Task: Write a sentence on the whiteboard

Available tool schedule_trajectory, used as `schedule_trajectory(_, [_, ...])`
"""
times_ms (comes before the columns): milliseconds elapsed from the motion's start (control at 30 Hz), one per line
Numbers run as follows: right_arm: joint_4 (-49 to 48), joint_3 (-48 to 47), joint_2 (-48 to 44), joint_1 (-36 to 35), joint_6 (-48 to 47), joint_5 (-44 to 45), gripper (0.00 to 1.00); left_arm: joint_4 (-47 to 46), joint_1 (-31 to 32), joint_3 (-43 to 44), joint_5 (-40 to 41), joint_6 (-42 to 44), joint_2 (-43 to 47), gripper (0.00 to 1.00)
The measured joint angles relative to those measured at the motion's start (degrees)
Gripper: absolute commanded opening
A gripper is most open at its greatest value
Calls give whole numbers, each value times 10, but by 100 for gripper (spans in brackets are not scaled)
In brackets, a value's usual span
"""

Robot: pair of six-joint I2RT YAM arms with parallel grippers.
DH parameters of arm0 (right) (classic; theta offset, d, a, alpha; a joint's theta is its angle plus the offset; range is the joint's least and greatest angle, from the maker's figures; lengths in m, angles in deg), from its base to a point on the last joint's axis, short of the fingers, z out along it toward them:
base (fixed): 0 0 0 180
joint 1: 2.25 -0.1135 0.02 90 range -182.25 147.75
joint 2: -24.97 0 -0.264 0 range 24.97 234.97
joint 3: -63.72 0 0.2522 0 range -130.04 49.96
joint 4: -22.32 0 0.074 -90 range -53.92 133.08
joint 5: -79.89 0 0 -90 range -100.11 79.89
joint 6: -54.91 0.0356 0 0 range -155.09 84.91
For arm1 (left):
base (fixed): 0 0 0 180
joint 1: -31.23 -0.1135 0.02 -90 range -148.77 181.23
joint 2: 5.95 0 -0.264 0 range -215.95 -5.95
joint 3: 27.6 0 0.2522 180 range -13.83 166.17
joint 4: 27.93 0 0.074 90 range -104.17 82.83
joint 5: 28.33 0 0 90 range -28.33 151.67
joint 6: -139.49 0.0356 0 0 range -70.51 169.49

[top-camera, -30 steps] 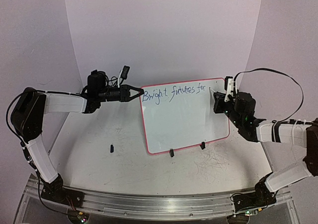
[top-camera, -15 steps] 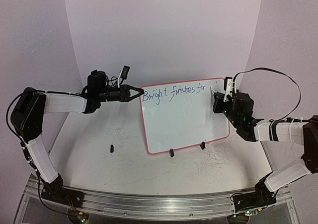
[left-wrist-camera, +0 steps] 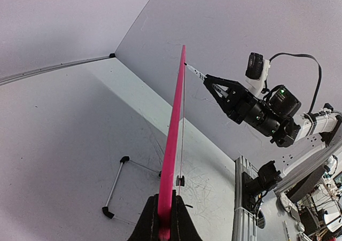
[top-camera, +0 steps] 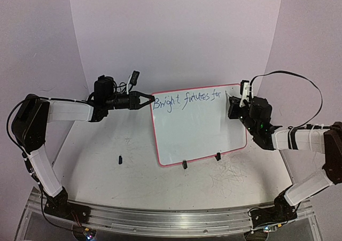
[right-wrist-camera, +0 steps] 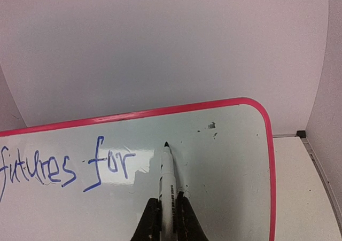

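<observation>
Right pincer (top-camera: 231, 104) has edged slightly up toward the board's top edge since a second ago, with its forearm drawn in closer behind it; left pincer (top-camera: 148, 100), whiteboard (top-camera: 200, 137) and writing unchanged. Top view: the whiteboard stands on its two black clip feet (top-camera: 184, 164) on the table (top-camera: 107, 182). Its long axis runs from the left pincer across to the right pincer, written face toward the arms. The left pincer is clamped on the rim at the board's top corner nearest it. The sentence (top-camera: 187, 100) runs along the top edge, starting just past the left pincer's tips and stopping just short of the right pincer; so far it reads "Bright futures for". Left wrist view: the whiteboard (left-wrist-camera: 174, 134) is seen edge-on, its red rim rising straight ahead out of the closed left pincer (left-wrist-camera: 164, 226). The right pincer (left-wrist-camera: 209, 82) reaches in at the far end, and its marker (left-wrist-camera: 195, 72) points at the board face. Right wrist view: the right pincer (right-wrist-camera: 167, 202) is closed tight on the white marker (right-wrist-camera: 168, 177). The marker's long axis lies straight ahead out of the fingers, black tip forward. The tip sits at the whiteboard (right-wrist-camera: 230, 166) just ahead of the pincer, a little right of the sentence (right-wrist-camera: 69, 166) where "for" ends; contact looks made, but I cannot confirm it.
</observation>
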Motion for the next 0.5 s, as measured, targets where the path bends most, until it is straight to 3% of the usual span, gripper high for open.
schedule_trajectory(500, [5, 9, -8, 0, 5, -13, 0, 2, 0, 0, 0, 0, 0, 0])
